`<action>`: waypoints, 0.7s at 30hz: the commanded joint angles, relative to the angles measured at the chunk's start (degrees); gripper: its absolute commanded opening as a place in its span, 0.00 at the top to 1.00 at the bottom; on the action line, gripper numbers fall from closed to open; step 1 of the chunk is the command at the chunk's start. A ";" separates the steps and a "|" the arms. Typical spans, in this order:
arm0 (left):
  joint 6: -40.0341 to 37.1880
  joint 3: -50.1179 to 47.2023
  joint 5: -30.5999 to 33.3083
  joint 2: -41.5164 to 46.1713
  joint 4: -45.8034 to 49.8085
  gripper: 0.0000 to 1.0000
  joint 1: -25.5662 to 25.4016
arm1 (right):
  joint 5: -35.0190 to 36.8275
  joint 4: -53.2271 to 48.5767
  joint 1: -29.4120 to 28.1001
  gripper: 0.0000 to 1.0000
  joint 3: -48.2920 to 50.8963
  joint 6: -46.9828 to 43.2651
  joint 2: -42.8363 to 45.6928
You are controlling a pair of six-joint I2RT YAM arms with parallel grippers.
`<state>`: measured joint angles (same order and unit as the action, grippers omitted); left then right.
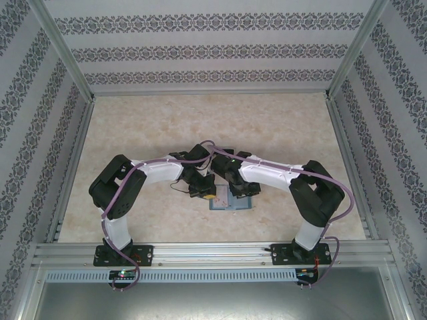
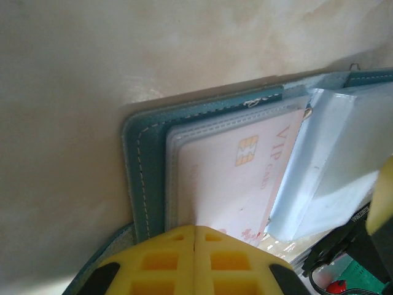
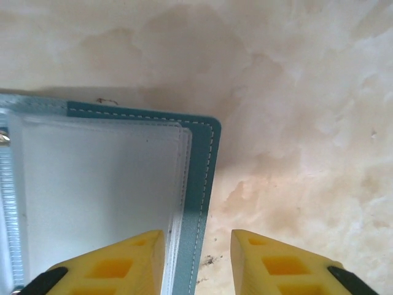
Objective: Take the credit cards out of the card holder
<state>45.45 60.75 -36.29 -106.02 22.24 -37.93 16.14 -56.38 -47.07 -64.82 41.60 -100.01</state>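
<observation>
Card holder [image 1: 230, 201] lies open on the surface [image 3: 307, 123]. Left end effector [image 2: 195, 246], fully closed, presses its nine o'clock half, likely pinning it. Right end effector [image 3: 198, 243], part-open and empty, straddles the three o'clock edge. Credit card [image 2: 233, 178] sits sleeved inside.

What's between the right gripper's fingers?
Right wrist view: the stitched teal border of the card holder, then a strip of bare table, inside the open right gripper.

Each arm is built from white link covers and black joint housings: left arm [image 1: 120, 200], right arm [image 1: 313, 200]. A purple cable [image 1: 208, 143] is routed along each arm down to a black base plate [image 1: 123, 254]. The left gripper [image 2: 195, 230] and right gripper [image 3: 198, 236] carry yellow moulded fingers [image 3: 270, 264] with square recesses and black backing.
</observation>
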 commanded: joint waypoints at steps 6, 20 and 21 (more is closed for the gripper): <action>-0.57 -1.12 1.30 0.29 1.32 1.00 -0.83 | 0.10 0.33 -1.18 0.83 -1.93 -0.17 4.68; -0.72 0.94 0.71 0.11 1.83 1.00 -0.92 | -14.12 15.69 0.18 0.91 3.91 1.64 9.13; -0.85 1.54 0.41 0.05 1.99 1.00 -0.91 | -14.13 15.66 0.30 0.91 4.11 1.68 9.11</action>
<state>45.43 60.90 -36.25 -105.91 22.31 -37.93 4.36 -42.76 -47.35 -61.56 42.11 -91.53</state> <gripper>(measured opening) 0.042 0.094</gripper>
